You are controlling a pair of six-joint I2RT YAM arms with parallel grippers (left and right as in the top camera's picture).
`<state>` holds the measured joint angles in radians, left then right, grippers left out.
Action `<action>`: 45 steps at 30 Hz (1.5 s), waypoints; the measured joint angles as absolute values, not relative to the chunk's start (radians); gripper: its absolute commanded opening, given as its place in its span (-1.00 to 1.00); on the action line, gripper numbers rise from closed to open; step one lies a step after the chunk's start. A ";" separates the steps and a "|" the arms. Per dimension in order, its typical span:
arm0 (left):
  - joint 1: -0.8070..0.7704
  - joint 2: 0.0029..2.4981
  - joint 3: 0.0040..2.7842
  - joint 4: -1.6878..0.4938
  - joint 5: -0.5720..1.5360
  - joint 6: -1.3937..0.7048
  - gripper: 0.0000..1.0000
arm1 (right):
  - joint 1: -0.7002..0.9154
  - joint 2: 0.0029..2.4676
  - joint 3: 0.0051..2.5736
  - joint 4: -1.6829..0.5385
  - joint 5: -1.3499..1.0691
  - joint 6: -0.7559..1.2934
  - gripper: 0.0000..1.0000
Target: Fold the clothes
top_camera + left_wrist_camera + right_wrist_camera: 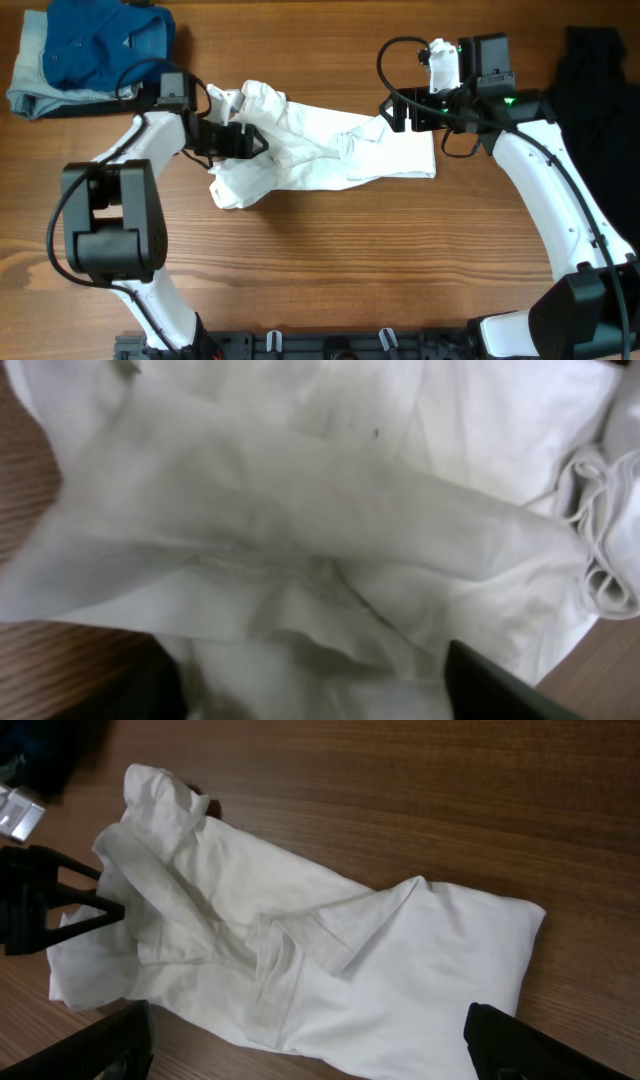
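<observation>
Shirt: white shirt [330, 150] crumpled mid-desk [330, 280].
Left claw [240, 140]: jaws wide, cloth bunched between them, not pinched.
Right claw [400, 112]: wide open, empty, above the shirt's right end.
Advice: grip an outer edge, not the bunch; spread flat first.
Views: overhead places both claws; right wrist shows sleeve creases.
</observation>
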<state>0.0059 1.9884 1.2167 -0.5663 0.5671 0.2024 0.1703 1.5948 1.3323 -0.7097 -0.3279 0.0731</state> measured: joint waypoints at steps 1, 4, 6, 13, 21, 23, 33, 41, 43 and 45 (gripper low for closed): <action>-0.004 1.989 1.217 -0.567 0.553 0.189 0.24 | 0.170 1.595 1.332 -0.709 -0.327 0.073 0.99; -0.049 1.989 1.221 -0.567 0.485 0.120 -0.17 | 0.170 1.595 1.332 -0.709 -0.327 0.073 1.00; -0.078 1.989 1.224 -0.567 0.418 0.068 -0.46 | 0.170 1.595 1.332 -0.709 -0.327 0.073 0.99; -0.113 1.987 1.228 -0.573 0.285 -0.105 -0.92 | 0.170 1.595 1.332 -0.709 -0.324 0.073 0.99; -0.042 1.949 1.232 -0.748 0.197 -0.187 -0.92 | 0.170 1.604 1.332 -0.734 -0.324 0.106 0.24; -0.012 1.929 1.234 -0.808 0.141 -0.194 -0.92 | 0.170 1.620 1.330 -0.733 -0.331 0.115 0.08; 0.013 1.847 1.317 -0.955 0.054 -0.178 -0.92 | 0.171 1.811 1.329 -0.666 -0.498 0.131 -0.91; 0.009 1.847 1.472 -1.071 0.049 -0.177 -0.92 | 0.184 2.011 1.328 -0.642 -0.585 0.130 -0.92; 0.000 1.847 1.528 -1.097 0.048 -0.177 -0.92 | 0.186 2.046 1.327 -0.627 -0.607 0.130 -0.91; -0.019 1.846 1.563 -1.112 0.045 -0.177 -0.92 | 0.187 2.065 1.324 -0.616 -0.620 0.131 -0.91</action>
<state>-0.0185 1.8462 1.5627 -1.1118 0.0452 -0.1772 0.1875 2.0655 1.3243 -0.6155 -0.6205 0.1307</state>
